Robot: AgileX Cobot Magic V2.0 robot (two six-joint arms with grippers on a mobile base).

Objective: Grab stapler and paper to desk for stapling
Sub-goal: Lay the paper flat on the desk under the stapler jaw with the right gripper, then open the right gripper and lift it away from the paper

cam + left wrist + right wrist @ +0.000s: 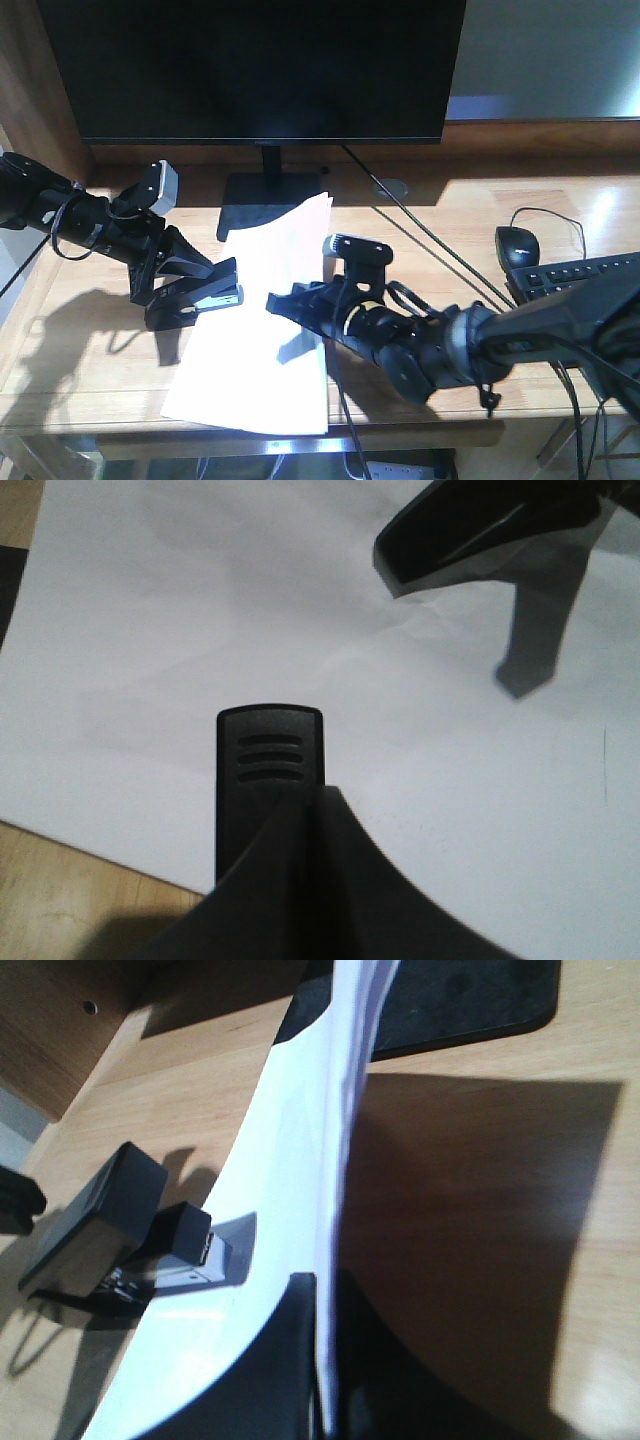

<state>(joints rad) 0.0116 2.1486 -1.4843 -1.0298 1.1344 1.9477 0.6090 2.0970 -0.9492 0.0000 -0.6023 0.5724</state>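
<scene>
At middle left, the left gripper (195, 288) is clamped on the stapler (222, 291), its nose at the edge of the paper (255, 370), I think to staple it. The right gripper (285, 302) pinches the other side, curling it up off the desk (90, 375).

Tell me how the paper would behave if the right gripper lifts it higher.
Probably floppy: the paper bends upward where the right gripper pinches its edge. Thin and likely light, its free part may slide on the desk. The pinch could crease it.

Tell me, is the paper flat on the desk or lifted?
Partly lifted: the right end effector pinches one edge of the paper, curling it up off the desk.
</scene>
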